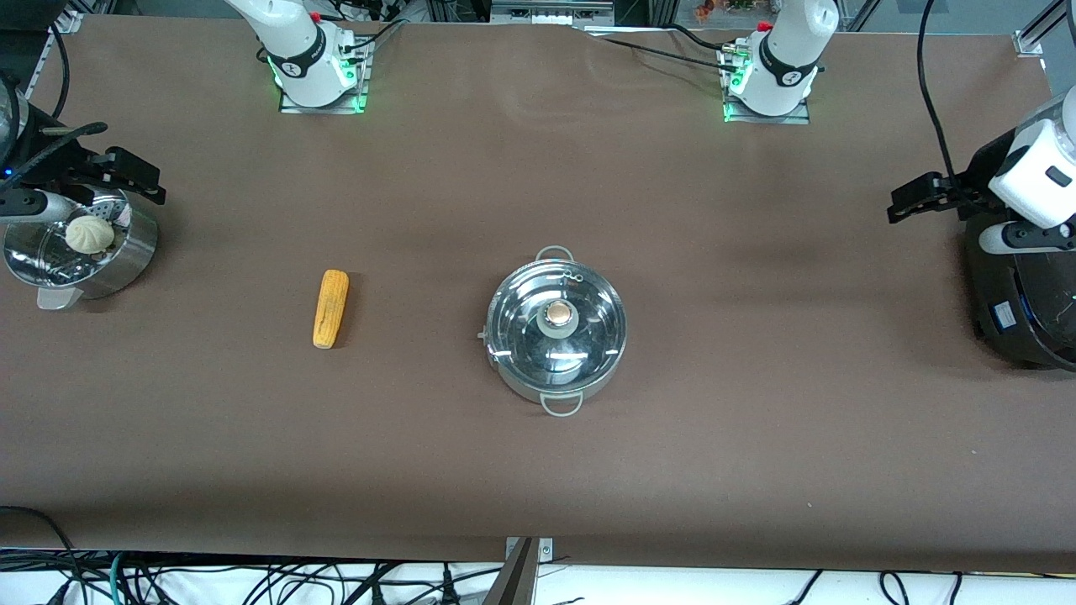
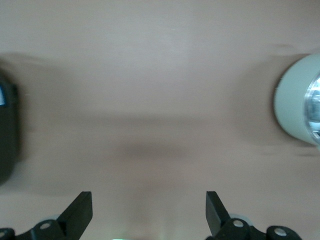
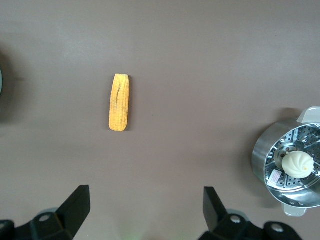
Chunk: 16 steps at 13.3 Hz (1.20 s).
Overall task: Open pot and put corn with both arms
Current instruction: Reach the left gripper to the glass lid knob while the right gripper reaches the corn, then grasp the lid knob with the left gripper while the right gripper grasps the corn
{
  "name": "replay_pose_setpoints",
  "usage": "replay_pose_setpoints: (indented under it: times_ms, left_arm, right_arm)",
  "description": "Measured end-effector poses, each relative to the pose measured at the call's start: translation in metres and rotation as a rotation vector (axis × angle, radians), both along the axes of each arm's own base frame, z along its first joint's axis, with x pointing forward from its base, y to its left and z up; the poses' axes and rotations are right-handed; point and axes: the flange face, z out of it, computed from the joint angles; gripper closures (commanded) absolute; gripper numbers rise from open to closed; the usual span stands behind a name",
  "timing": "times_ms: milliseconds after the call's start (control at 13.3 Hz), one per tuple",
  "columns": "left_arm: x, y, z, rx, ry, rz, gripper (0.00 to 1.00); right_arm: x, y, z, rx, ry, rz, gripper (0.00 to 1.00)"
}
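The steel pot (image 1: pixel 523 389) stands mid-table with its shiny lid (image 1: pixel 590 338) on; the lid has a round knob (image 1: pixel 557 316). The yellow-orange corn (image 1: pixel 331 308) lies on the table beside the pot, toward the right arm's end, and also shows in the right wrist view (image 3: pixel 119 102). My right gripper (image 1: pixel 134 178) is open and empty, up over the steamer basket; its fingers stand wide apart in its wrist view (image 3: pixel 145 197). My left gripper (image 1: pixel 912 202) is open and empty, up by the black cooker (image 2: pixel 149 202). A pale round blurred edge in the left wrist view (image 2: pixel 295 105) looks like the pot.
A steel steamer basket (image 1: pixel 130 252) holding a white bun (image 1: pixel 90 234) stands at the right arm's end; both also show in the right wrist view, the basket (image 3: pixel 264 156) and the bun (image 3: pixel 297 164). A black round cooker (image 1: pixel 1021 311) stands at the left arm's end.
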Motion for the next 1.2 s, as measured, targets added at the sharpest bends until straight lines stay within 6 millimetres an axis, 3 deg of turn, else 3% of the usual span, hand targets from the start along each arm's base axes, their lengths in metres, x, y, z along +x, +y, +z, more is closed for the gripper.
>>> replay_pose_setpoints:
  times_ms: [75, 225, 525, 675, 825, 975, 1200]
  left_arm:
    - [0.007, -0.016, -0.010, -0.028, 0.007, 0.021, 0.00]
    - [0.023, -0.070, -0.031, -0.040, 0.019, 0.106, 0.00]
    - [0.039, -0.218, -0.054, 0.010, 0.021, 0.268, 0.00]
    - [0.041, -0.298, -0.079, 0.029, 0.008, 0.347, 0.00]
    - [0.040, -0.366, -0.121, 0.036, -0.012, 0.417, 0.00]
    - [0.041, -0.406, -0.168, 0.030, -0.037, 0.460, 0.00]
    - [0.048, -0.427, -0.222, 0.025, -0.068, 0.505, 0.00]
  right_arm:
    - [0.000, 0.000, 0.000, 0.000, 0.000, 0.000, 0.00]
    - [0.000, 0.000, 0.000, 0.000, 0.001, 0.000, 0.00]
    - [0.002, 0.001, -0.007, 0.000, 0.015, 0.001, 0.00]
    - [0.009, 0.002, -0.035, -0.001, 0.074, 0.004, 0.00]
    - [0.021, 0.003, -0.070, -0.006, 0.123, -0.025, 0.00]
    - [0.030, 0.008, -0.102, -0.017, 0.148, -0.085, 0.00]
    - [0.023, 0.040, -0.164, -0.032, 0.159, -0.094, 0.00]
